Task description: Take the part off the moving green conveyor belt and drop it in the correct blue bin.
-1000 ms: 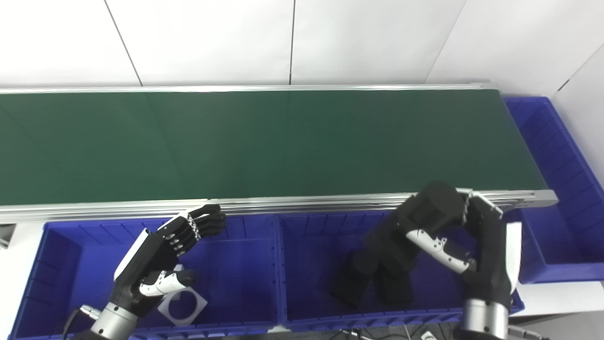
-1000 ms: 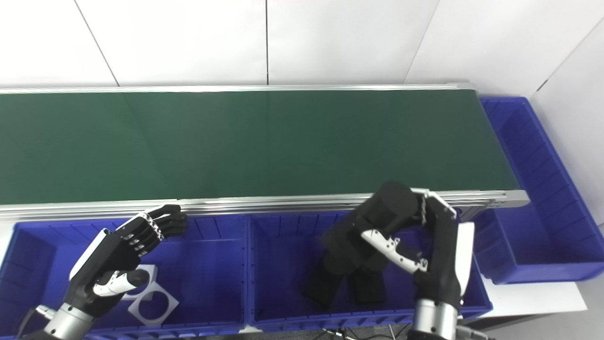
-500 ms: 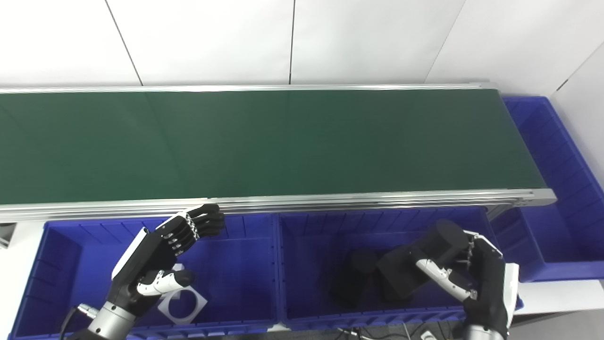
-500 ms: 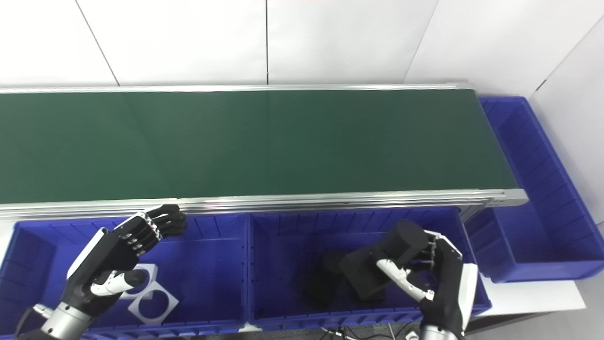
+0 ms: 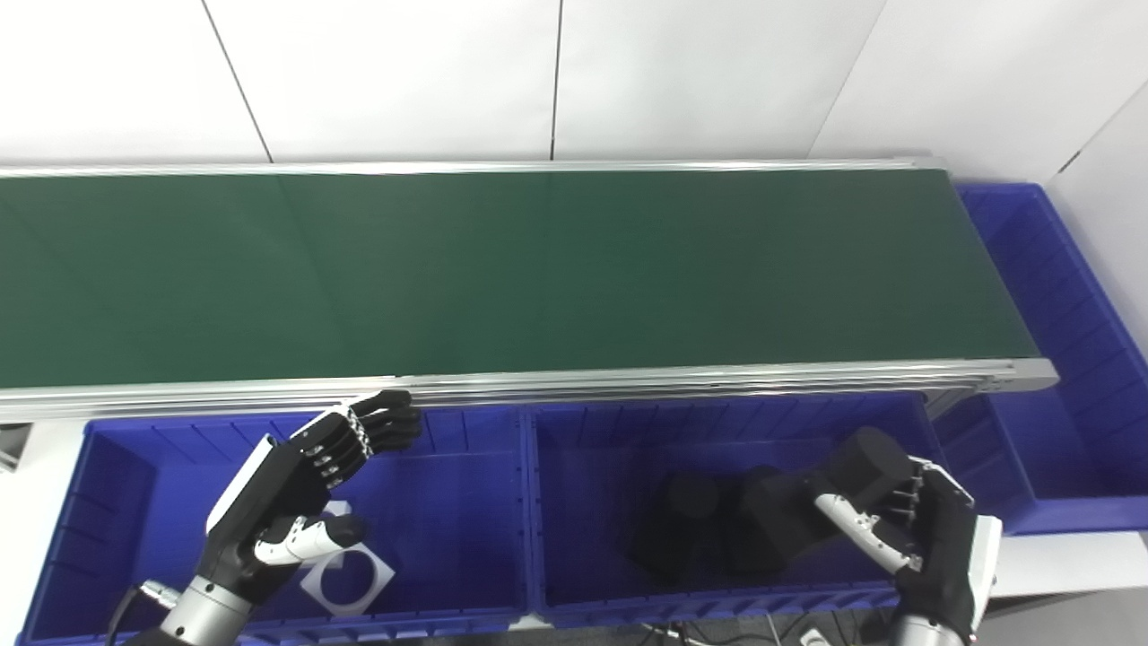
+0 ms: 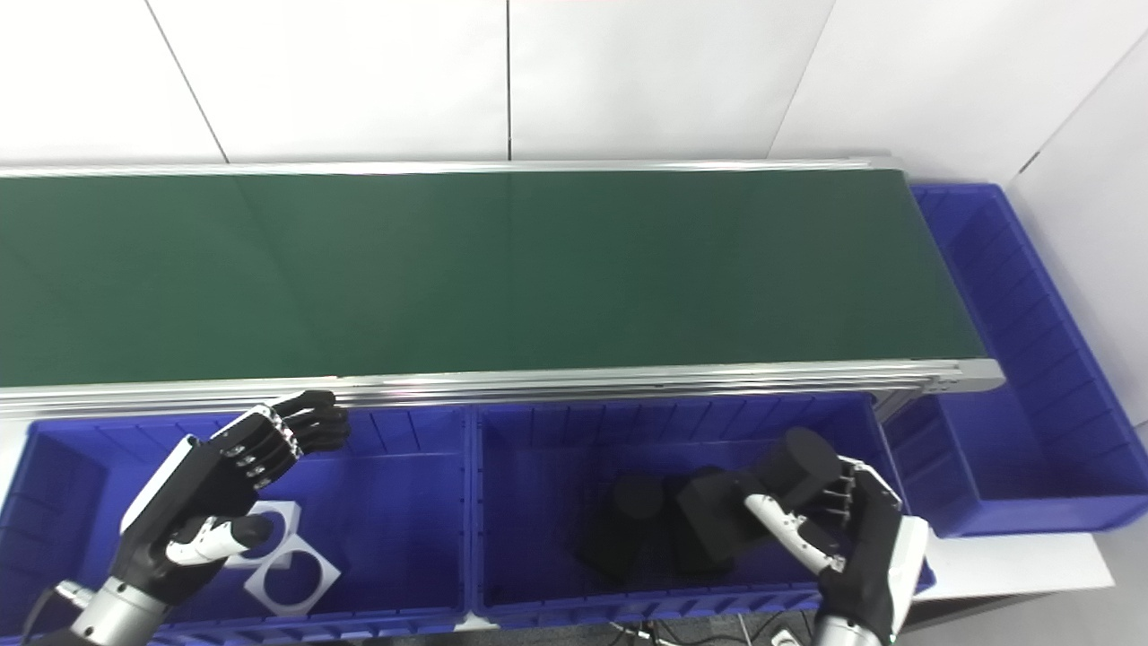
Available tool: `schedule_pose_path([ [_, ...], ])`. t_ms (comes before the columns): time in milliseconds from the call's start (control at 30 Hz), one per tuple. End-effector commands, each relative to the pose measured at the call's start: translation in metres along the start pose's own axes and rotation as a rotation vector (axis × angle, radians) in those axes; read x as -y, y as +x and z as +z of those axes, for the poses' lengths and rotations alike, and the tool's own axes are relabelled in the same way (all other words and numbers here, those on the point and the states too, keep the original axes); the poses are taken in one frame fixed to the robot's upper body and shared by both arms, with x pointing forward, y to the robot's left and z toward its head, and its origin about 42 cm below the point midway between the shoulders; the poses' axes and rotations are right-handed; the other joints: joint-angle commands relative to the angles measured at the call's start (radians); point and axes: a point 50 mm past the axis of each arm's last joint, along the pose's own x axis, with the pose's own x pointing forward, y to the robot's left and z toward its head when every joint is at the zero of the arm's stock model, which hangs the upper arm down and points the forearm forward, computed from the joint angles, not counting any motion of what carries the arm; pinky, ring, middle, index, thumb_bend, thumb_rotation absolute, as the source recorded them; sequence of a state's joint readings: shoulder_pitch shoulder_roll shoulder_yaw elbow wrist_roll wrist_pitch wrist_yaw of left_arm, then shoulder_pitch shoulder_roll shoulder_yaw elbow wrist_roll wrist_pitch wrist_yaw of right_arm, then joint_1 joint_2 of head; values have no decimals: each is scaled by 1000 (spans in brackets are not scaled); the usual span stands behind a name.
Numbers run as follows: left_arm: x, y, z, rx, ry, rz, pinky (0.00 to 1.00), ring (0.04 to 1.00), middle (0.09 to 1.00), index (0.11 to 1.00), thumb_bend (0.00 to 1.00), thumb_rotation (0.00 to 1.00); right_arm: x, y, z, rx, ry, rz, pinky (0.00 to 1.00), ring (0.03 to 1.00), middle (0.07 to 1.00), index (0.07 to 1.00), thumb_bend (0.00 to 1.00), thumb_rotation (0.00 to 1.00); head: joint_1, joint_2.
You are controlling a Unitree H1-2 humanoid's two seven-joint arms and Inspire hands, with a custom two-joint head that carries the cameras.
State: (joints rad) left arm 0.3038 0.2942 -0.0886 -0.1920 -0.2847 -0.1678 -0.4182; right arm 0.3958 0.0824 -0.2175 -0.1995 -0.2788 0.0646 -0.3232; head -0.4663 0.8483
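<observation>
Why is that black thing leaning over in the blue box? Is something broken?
Nothing looks broken. The black part leans because the right hand holds it tilted over the middle bin, above other black parts. The left hand waits open. The belt shows no parts.

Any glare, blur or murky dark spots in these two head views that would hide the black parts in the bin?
Left eye view: sharp overall; the black part in the right hand merges with the dark parts below it, so their edges are hard to separate. Right eye view: same merging; a bright streak of glare runs along the conveyor's near rail. The belt is evenly lit in both.
</observation>
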Motion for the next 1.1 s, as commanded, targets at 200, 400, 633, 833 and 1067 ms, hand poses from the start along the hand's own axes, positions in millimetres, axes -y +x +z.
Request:
schedule_pose_path([
  [200,-2,-3,8,33,15,-11,783,771,782,800,1000,528,10,13,-3,46,-1,-73,404,438,499,499,519,0,1,7],
  [400,-3,-3,8,36,15,-13,778,768,781,800,1000,522,11,16,-11,9,-22,-95,411,441,502,496,519,0,-2,8],
  [633,-3,-4,11,34,15,-14,777,770,783,797,1000,520,9,15,-24,-28,-30,-106,413,437,513,494,517,0,4,12],
  [833,-3,-4,11,35,17,-15,778,769,783,799,1000,518,7,15,-32,-41,-37,-106,397,425,512,505,516,0,4,14],
  [1067,-3,-3,12,35,14,-17,779,770,785,801,1000,517,5,14,-34,-53,-24,-102,405,428,501,510,517,0,10,14],
])
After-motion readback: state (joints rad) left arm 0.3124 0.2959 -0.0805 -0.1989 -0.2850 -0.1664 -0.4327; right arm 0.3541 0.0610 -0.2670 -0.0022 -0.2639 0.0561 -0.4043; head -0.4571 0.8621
